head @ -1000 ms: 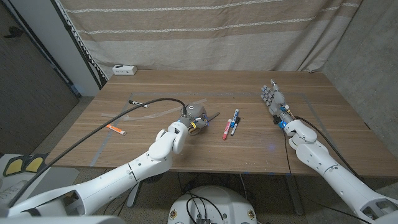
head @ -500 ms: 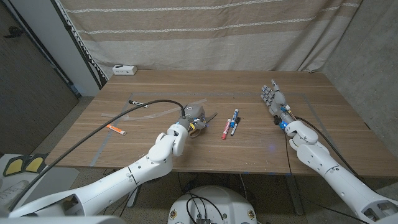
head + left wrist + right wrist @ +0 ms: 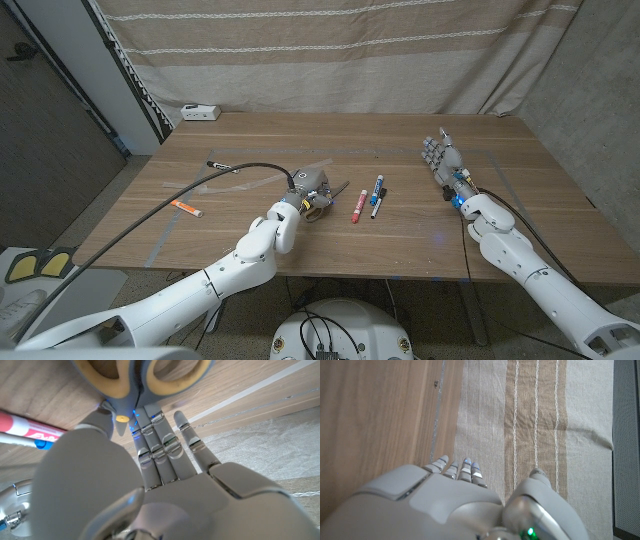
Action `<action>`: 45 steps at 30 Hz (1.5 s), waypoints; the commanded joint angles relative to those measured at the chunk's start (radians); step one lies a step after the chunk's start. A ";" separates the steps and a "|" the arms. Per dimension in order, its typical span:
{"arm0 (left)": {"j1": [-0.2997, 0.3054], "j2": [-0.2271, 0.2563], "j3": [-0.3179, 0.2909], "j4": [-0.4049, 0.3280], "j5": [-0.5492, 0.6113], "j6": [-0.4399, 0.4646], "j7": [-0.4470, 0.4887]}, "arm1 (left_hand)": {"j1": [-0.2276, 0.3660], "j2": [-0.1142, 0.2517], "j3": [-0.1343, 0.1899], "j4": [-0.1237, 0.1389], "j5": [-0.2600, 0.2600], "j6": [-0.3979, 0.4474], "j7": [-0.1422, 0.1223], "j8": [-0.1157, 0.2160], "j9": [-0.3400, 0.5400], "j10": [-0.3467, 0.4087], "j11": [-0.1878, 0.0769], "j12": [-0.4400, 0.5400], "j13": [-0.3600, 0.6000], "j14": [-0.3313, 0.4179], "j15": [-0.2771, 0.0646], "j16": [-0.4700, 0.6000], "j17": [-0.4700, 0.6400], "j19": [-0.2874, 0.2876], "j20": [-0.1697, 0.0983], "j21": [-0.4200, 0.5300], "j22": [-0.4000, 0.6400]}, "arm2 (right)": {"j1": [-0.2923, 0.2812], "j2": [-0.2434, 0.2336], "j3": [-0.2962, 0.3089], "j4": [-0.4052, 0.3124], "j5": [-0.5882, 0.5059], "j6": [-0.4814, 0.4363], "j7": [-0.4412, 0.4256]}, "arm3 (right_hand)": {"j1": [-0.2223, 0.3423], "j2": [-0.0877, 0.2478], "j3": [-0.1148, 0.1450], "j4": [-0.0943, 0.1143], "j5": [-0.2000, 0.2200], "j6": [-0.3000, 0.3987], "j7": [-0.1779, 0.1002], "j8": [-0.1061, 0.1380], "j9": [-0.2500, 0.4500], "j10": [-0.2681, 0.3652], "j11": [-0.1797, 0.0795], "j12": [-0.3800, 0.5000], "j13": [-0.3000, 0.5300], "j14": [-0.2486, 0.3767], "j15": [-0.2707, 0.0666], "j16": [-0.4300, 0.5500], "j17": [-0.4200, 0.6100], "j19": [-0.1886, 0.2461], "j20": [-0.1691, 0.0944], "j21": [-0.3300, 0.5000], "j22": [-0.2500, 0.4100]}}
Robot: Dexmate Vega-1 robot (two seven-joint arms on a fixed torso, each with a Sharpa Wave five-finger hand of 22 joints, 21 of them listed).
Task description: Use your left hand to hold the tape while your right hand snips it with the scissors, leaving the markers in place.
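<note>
The head camera looked down from above the near edge of the wooden table point(image 3: 300, 140), facing a striped curtain point(image 3: 330, 50) behind it, far enough back to take in both arms. The left wrist camera sat very close behind the left hand point(image 3: 150, 485), facing scissors point(image 3: 140, 375) on that table. The right wrist camera looked past the right hand point(image 3: 445, 505) toward the same curtain and tabletop.
</note>
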 commanded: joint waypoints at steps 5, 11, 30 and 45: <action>0.015 0.004 -0.042 -0.004 -0.107 -0.057 0.095 | 0.094 0.082 0.141 -0.128 0.000 0.101 -0.033 0.124 0.154 0.055 -0.047 0.003 0.285 0.006 0.000 -0.005 -0.001 0.010 -0.123 0.016 0.009 | -0.005 -0.001 0.007 -0.006 0.004 0.001 -0.009 | 0.003 0.006 -0.001 -0.005 0.004 0.002 -0.003 0.002 0.003 0.003 -0.005 0.004 0.002 -0.003 -0.016 0.004 0.003 -0.002 0.006 0.004 0.005; 0.021 0.003 -0.054 -0.003 -0.143 -0.072 0.118 | 0.099 0.078 0.146 -0.129 0.000 0.105 -0.029 0.134 0.165 0.063 -0.046 0.007 0.284 0.015 0.000 -0.006 -0.003 0.008 -0.123 0.027 0.014 | -0.005 -0.002 0.009 -0.007 0.005 0.002 -0.008 | 0.003 0.006 -0.001 -0.005 0.004 0.002 -0.004 0.002 0.003 0.002 -0.005 0.004 0.002 -0.004 -0.015 0.004 0.003 -0.002 0.006 0.004 0.005; 0.026 -0.003 -0.073 0.013 -0.199 -0.143 0.212 | 0.100 0.079 0.165 -0.124 0.000 0.106 -0.013 0.150 0.184 0.082 -0.047 0.021 0.289 0.056 0.003 -0.008 -0.022 0.013 -0.125 0.068 0.027 | -0.005 -0.007 0.018 -0.007 0.010 0.007 -0.003 | 0.004 0.007 -0.002 -0.005 0.004 0.003 -0.004 0.002 0.003 0.002 -0.008 0.004 0.002 -0.005 -0.015 0.003 0.003 -0.004 0.008 0.004 0.006; 0.031 -0.007 -0.099 0.070 -0.262 -0.309 0.319 | 0.084 0.097 0.180 -0.118 -0.005 0.053 0.024 0.171 0.247 0.010 -0.047 0.056 0.376 0.105 0.008 0.018 -0.052 0.026 -0.139 0.141 0.046 | -0.005 -0.014 0.027 -0.015 0.013 0.006 -0.004 | 0.004 0.008 -0.002 -0.005 0.003 0.004 -0.004 0.002 0.003 0.002 -0.009 0.004 0.002 -0.006 -0.015 0.004 0.003 -0.003 0.008 0.004 0.006</action>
